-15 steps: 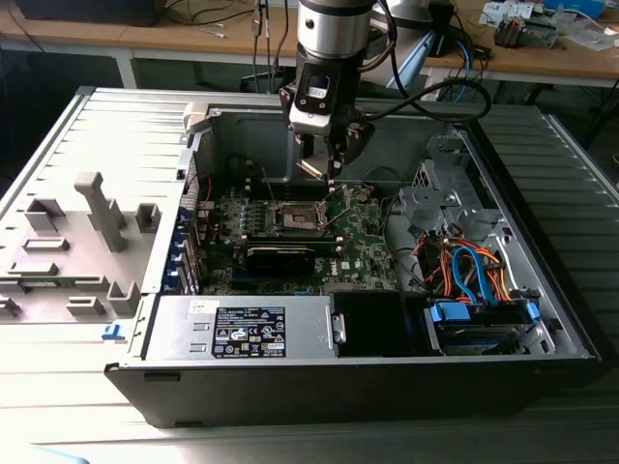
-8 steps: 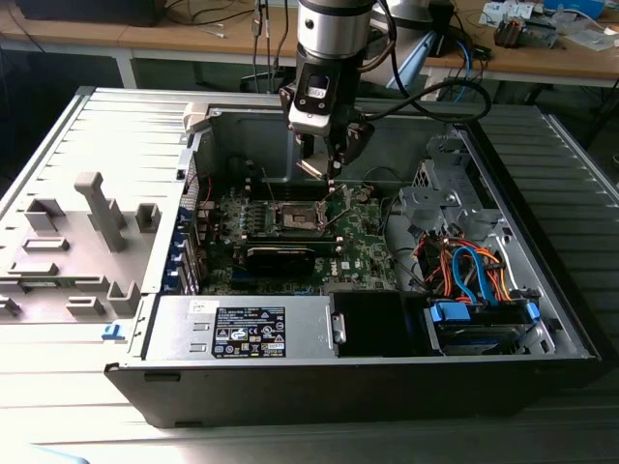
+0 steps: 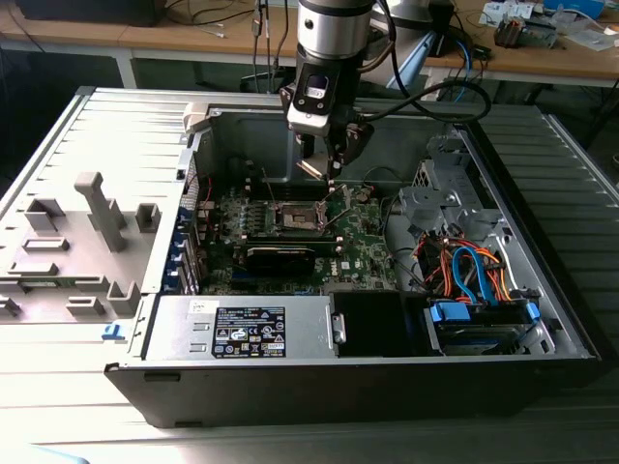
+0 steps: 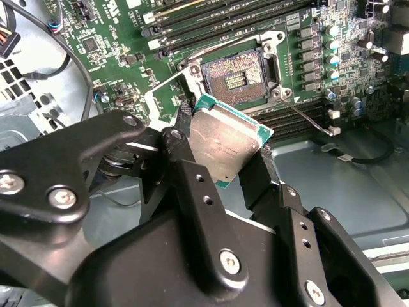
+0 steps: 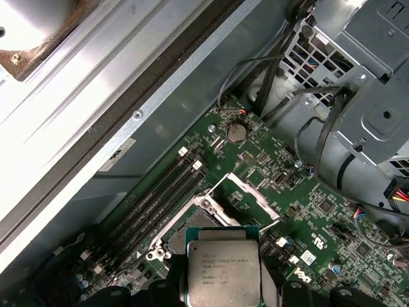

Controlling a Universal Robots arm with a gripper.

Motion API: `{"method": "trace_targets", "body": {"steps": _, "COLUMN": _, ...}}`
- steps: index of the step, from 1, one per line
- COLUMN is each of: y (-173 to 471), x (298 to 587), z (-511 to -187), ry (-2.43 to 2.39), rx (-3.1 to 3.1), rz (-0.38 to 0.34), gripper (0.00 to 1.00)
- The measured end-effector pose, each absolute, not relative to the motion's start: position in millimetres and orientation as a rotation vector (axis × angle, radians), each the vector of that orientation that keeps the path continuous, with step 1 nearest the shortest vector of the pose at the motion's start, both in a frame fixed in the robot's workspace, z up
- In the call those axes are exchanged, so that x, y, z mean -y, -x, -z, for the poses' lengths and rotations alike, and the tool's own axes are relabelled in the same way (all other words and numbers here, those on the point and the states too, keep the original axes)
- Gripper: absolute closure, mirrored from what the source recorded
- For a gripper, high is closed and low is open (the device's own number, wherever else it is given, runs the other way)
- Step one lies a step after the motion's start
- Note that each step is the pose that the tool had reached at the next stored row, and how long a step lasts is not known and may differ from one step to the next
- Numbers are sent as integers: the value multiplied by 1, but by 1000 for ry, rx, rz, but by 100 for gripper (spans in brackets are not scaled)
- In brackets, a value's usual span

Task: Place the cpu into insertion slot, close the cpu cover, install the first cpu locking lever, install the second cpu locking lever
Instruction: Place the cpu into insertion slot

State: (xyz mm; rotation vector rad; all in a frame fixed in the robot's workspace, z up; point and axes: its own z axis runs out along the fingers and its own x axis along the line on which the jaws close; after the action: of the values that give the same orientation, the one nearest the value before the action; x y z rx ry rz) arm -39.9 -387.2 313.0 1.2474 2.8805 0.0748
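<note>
My gripper (image 3: pixel 325 166) hangs over the open computer case, shut on the cpu (image 4: pixel 223 144). The chip is held by its edges, tilted, with its silver-grey top showing in both wrist views (image 5: pixel 223 268). It hovers above the green circuit board (image 3: pixel 363 242) and touches nothing. The insertion slot (image 4: pixel 238 78) lies open just beyond it, its dark contact field bare. In the first wrist view the chip hides part of the slot (image 5: pixel 192 225). The cpu cover (image 5: pixel 254 195) stands flipped up beside the slot. A thin wire locking lever (image 4: pixel 308 119) sticks out loose from the slot's corner.
Memory slots (image 4: pixel 211 19) run alongside the socket, and a long black card (image 3: pixel 280 256) lies in front of it. A power supply (image 3: pixel 251 333) fills the case's front. A drive cage with blue and orange cables (image 3: pixel 474 275) sits at the exterior view's right. Grey fixtures (image 3: pixel 97 208) stand outside the case.
</note>
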Motion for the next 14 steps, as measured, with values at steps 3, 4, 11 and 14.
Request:
{"method": "trace_targets", "body": {"steps": 3, "y": 40, "x": 387, "z": -313, "ry": -1252, "rx": -2878, "rz": -75, "gripper": 45}}
{"method": "trace_targets", "body": {"steps": 4, "y": 40, "x": 387, "z": -313, "ry": -1254, "rx": -2877, "rz": -75, "gripper": 45}}
{"method": "trace_targets", "body": {"steps": 11, "y": 40, "x": 387, "z": -313, "ry": -1266, "rx": -2872, "rz": -75, "gripper": 45}}
{"method": "trace_targets", "body": {"steps": 14, "y": 40, "x": 387, "z": -313, "ry": -1272, "rx": -2869, "rz": -75, "gripper": 45}}
